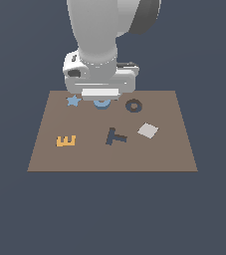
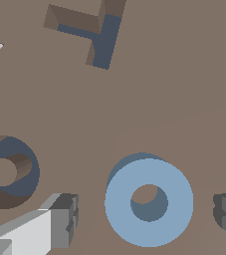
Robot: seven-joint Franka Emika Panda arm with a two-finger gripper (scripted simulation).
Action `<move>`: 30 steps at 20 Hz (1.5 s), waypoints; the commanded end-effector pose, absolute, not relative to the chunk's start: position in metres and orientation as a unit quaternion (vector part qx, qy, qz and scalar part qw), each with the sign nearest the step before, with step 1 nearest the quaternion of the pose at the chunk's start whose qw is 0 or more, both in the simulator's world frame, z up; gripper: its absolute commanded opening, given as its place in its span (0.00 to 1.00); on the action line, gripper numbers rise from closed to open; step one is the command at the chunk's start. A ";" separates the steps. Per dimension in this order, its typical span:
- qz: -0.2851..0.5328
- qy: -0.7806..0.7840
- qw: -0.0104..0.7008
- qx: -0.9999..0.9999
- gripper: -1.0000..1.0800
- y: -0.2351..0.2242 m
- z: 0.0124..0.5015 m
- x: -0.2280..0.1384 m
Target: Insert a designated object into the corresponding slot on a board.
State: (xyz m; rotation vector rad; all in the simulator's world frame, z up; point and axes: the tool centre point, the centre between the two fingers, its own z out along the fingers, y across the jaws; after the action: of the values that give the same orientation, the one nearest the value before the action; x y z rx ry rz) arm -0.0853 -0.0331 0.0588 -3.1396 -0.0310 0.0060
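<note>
Wrist view: disc (image 2: 149, 201) between spread fingers (image 2: 59, 219) (untouched).

Light blue disc (image 2: 149, 201), dark navy ring slot (image 1: 133, 105), brown board (image 1: 149, 154)

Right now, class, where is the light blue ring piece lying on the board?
In the exterior view the light blue ring piece lies near the brown board's far edge, under the gripper, between the blue star and the dark ring slot.
</note>
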 end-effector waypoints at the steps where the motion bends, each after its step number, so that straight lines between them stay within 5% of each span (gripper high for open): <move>1: 0.001 -0.011 0.000 -1.000 0.96 -0.036 0.053 -0.089; 18: 0.000 -0.011 0.000 -1.000 0.96 -0.038 0.030 -0.090; 19: 0.000 -0.011 0.000 -1.000 0.00 -0.038 0.030 -0.090; 30: 0.000 -0.011 0.000 -1.000 0.00 -0.038 0.031 -0.091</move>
State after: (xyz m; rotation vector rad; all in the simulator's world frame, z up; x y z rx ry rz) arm -0.0906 -0.0380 0.0308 -3.1414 -0.0335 0.0001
